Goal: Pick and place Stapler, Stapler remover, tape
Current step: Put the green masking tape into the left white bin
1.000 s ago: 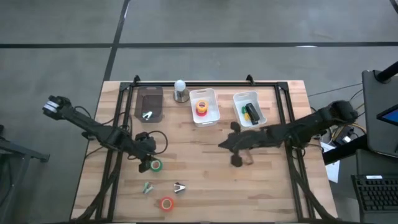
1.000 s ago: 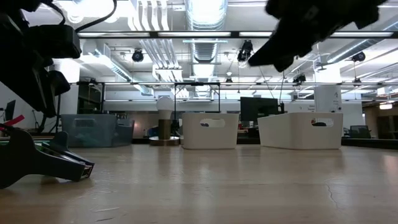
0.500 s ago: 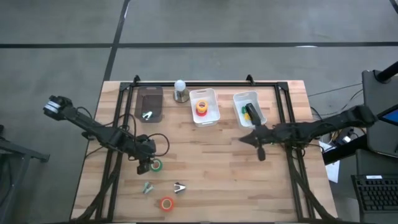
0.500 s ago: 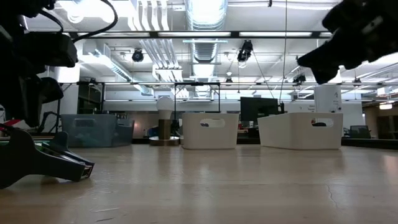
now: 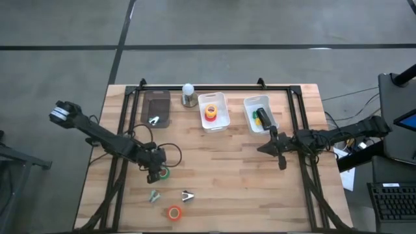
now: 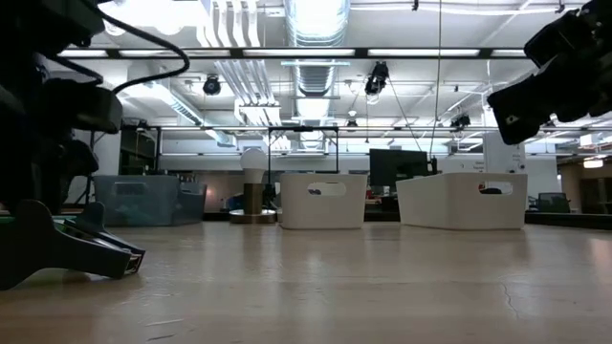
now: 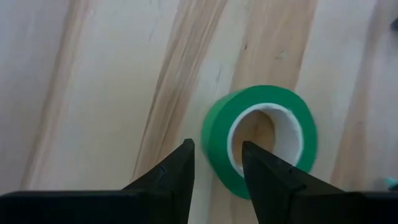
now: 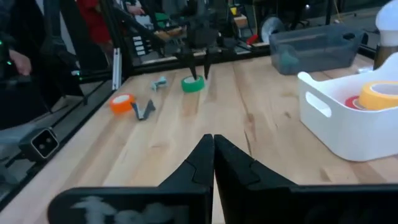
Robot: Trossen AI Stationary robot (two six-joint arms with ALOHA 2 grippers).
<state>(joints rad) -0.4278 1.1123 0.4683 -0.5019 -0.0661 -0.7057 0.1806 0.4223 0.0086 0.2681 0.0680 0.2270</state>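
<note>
Left gripper (image 7: 216,169) part-open over the green tape (image 7: 261,148) on the table's left half, straddling its near wall — could pinch off-centre and flick it away — right gripper (image 8: 213,152) shut, empty.

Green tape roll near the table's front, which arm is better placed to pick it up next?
Probably the left: the left gripper sits open at the green tape roll, while the shut right gripper is across the table.
</note>
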